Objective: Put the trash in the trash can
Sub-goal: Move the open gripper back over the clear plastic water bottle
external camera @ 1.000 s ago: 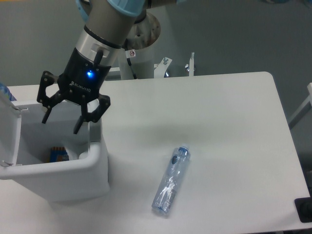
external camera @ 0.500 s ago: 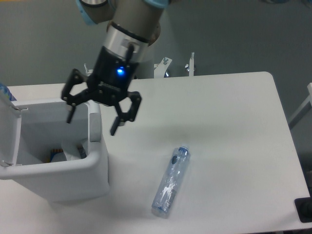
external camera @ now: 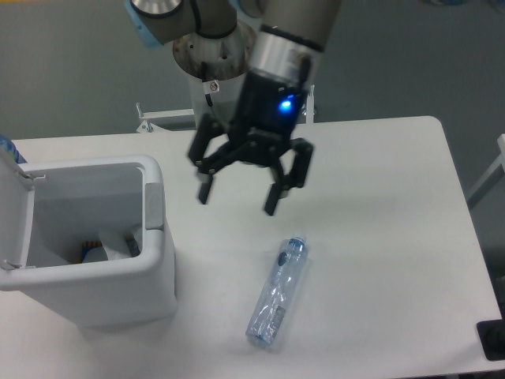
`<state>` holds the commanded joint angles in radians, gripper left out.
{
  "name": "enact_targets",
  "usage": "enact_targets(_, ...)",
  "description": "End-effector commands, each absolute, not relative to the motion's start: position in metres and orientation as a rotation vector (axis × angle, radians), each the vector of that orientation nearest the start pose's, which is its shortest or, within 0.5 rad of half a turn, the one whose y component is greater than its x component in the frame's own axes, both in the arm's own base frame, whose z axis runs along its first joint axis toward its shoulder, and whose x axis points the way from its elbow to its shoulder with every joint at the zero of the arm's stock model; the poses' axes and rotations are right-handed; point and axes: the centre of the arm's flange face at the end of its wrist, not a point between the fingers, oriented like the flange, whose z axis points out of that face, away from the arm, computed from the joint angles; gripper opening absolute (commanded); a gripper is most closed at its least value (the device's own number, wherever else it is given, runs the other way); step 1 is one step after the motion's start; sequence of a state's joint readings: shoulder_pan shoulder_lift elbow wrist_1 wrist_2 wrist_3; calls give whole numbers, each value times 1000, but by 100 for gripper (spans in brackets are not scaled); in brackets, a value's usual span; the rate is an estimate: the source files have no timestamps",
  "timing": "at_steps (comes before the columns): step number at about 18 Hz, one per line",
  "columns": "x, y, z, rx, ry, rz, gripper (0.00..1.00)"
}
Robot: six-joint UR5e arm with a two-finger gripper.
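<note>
A clear plastic water bottle [external camera: 276,293] with a blue cap lies on its side on the white table, right of the trash can. The trash can [external camera: 154,272] is a white rectangular bin at the left with its lid swung open. A white crumpled wrapper [external camera: 118,247] rests inside it at the bottom. My gripper [external camera: 238,201] hangs open and empty above the table, between the bin and the bottle, a little above and left of the bottle's cap.
A colourful item [external camera: 91,249] lies on the bin's floor beside the wrapper. The robot base [external camera: 211,55] and metal brackets [external camera: 308,103] stand at the table's far edge. A black object [external camera: 492,339] sits at the lower right corner.
My open gripper has swung right, from above the bin's opening to over the table near the bottle. The wrapper still shows inside the bin. The bottle has not moved.
</note>
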<state>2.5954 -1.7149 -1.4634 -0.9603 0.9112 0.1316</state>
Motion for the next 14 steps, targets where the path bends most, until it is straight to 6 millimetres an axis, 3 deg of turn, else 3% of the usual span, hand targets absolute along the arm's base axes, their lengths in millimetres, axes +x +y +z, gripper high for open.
enact_targets(6,-428,459,506,-2376,-624,-67,100)
enact_targets(14,-488,494,421,-2491,-467,-37,100)
